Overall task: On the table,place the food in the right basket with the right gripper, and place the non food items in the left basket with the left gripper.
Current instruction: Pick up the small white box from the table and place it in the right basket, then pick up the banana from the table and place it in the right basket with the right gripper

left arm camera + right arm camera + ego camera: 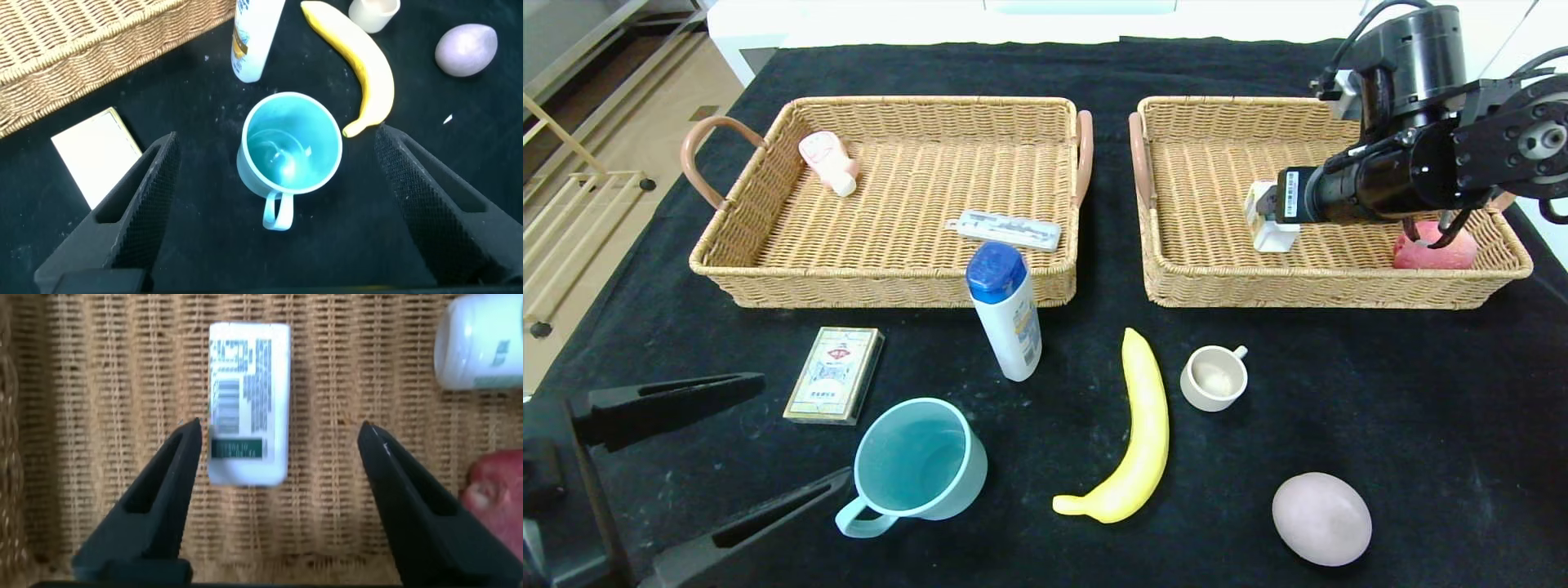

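My right gripper (279, 425) hangs over the right basket (1331, 286), open. The white juice carton (248, 400) rests on the wicker below, between the fingers and touching neither; in the head view the carton (1272, 229) sits just past the arm's tip. On the table lie the banana (1143, 425), the pale egg-shaped ball (1321, 518), the teal mug (915, 461), the blue-capped white bottle (1006, 314), the beige cup (1214, 377) and the card box (835, 373). My left gripper (802, 429) is open at the near left, just short of the mug (292, 147).
The left basket (890, 286) holds a pink-and-white item (827, 162) and a flat white strip (1005, 229). A red rounded item (1433, 249) lies in the right basket's near right corner, and a white container (482, 339) lies near it. Floor and a wooden rack lie beyond the table's left edge.
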Tool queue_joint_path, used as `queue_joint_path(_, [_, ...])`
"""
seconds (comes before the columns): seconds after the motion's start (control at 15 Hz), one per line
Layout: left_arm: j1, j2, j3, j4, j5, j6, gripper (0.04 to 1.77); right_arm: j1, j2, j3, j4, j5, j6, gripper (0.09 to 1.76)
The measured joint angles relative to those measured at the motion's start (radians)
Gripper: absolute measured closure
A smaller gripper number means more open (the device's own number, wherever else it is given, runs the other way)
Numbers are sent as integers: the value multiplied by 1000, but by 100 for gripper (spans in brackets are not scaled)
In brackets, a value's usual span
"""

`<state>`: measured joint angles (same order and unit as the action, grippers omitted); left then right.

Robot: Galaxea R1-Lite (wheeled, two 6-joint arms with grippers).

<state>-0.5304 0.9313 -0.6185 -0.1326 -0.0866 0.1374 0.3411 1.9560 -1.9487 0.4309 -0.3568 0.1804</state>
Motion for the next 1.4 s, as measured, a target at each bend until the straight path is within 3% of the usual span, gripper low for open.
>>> queue_joint_path(0.2, [15, -1, 0, -1, -1, 13, 9, 31, -66, 33, 67, 1, 7, 34])
queue_joint_path(0.53, [20, 0, 6, -1, -1, 23, 9, 129, -259, 236, 166, -7, 59, 25])
queue_joint_path(0.87, [18, 4, 22, -1, -2, 62, 9, 246, -416, 369, 347, -17, 258, 20])
queue_joint_path(1.4, [20, 7, 23, -1, -2, 61, 9, 370, -455, 624, 356, -14, 433, 16])
